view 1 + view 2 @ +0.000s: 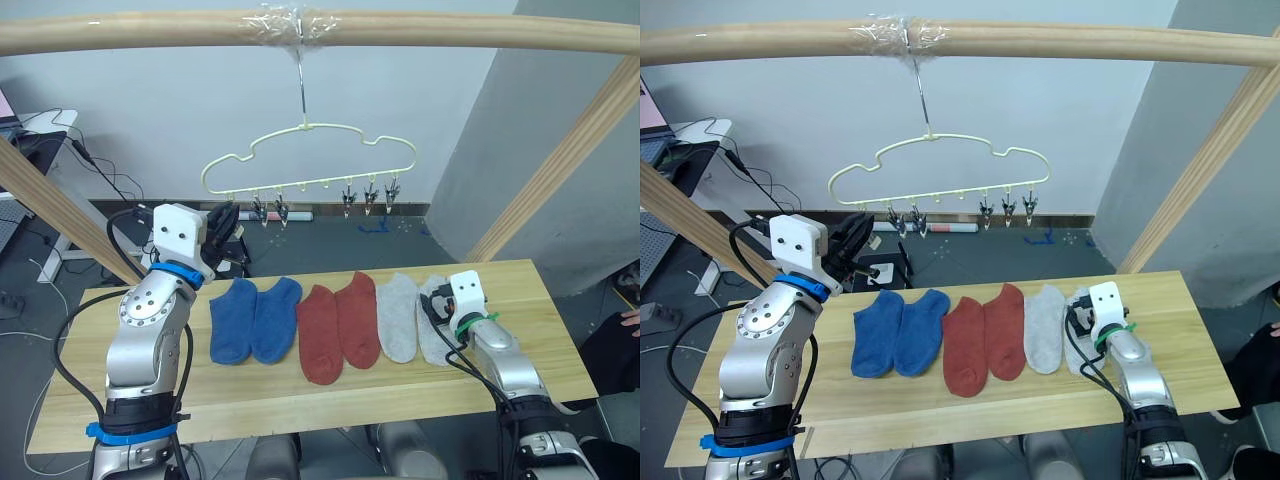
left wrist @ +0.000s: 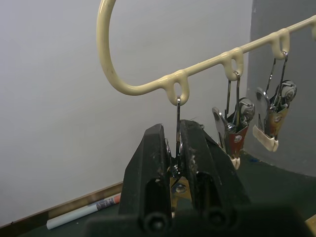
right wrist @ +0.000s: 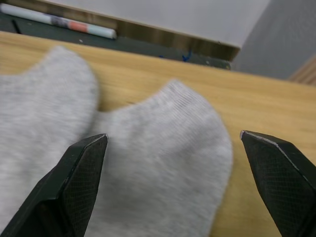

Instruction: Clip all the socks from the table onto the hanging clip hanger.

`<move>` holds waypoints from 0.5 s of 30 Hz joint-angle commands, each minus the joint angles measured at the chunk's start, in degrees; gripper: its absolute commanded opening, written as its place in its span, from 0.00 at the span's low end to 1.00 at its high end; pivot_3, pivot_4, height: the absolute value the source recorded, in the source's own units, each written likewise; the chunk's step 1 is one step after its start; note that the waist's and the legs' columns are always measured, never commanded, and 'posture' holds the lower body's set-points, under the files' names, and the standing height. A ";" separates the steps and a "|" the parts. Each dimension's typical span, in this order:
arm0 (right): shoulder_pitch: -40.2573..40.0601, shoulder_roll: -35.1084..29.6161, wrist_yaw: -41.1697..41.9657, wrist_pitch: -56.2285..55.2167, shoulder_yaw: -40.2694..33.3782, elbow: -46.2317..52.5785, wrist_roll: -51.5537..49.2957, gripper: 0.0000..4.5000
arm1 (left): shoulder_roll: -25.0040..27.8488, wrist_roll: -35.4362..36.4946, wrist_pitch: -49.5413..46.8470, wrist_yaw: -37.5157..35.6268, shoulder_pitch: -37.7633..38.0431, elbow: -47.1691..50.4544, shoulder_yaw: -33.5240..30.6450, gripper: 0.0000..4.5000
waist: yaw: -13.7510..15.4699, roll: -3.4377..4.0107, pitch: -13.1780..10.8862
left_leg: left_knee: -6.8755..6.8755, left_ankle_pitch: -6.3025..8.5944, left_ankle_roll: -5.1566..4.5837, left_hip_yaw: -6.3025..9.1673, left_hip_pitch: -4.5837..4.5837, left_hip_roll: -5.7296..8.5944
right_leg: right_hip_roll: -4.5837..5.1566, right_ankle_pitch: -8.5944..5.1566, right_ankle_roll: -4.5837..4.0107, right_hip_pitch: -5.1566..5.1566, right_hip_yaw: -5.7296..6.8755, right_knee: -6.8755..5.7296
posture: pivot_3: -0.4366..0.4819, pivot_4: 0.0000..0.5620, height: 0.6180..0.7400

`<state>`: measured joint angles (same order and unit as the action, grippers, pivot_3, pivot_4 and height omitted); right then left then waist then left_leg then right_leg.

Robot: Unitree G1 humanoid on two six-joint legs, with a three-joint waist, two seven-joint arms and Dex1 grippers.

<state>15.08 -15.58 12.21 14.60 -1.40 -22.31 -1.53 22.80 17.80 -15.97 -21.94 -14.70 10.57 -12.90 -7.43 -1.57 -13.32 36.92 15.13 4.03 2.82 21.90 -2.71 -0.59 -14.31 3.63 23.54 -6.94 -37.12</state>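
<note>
My left claw [image 2: 175, 163] clamped on the hanger's [image 1: 310, 160] end clip [image 2: 177, 148], my right claw [image 3: 173, 163] spread wide over a grey sock [image 3: 163, 148] on the bench [image 1: 540, 300].

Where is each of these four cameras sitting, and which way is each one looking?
Left eye view: on the head, looking down at the socks on the table, both arms showing.
Right eye view: beside it, same scene.
Left wrist view: on the left arm, facing the clip hanger; left gripper shut on a clip.
Right wrist view: on the right arm; open right gripper over a grey sock.
Shared: hanger, grey sock.
</note>
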 commanded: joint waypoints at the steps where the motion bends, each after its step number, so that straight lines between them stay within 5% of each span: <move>1: 0.54 -0.54 0.79 1.77 -0.87 -1.56 -0.45 1.00 | 0.79 0.41 -0.09 -0.05 0.49 1.61 -0.95 0.02 | 0.00 -0.01 0.01 | 0.00 0.00 0.00 0.00 0.00 0.00 | 0.00 0.01 -0.01 0.00 0.00 0.00 | 0.43 0.37 1.00; 5: 0.86 -0.36 1.20 2.52 -0.53 -2.04 -0.22 0.88 | 0.91 0.76 -0.14 -0.67 0.67 1.70 -0.86 0.02 | 0.00 -0.02 0.01 | 0.02 0.00 0.00 0.00 -0.01 0.00 | 0.00 0.00 0.01 -0.01 0.00 -0.01 | 0.43 0.36 1.00; 15: 0.11 -0.65 2.28 3.41 0.32 -0.91 0.24 0.10 | 1.76 4.43 -2.52 -4.32 1.37 3.29 -0.94 0.02 | 0.25 -0.03 0.02 | 0.02 0.00 0.00 0.00 -0.01 0.00 | 0.00 0.00 0.02 -0.02 0.01 -0.01 | 0.43 0.37 1.00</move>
<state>16.57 -15.64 13.84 17.35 -1.02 -23.33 -1.52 23.88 20.97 -17.94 -25.74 -13.84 11.57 -12.95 -7.18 -1.60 -13.30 36.94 15.13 4.03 2.83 21.89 -2.71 -0.59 -14.32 3.66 23.52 -6.94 -37.14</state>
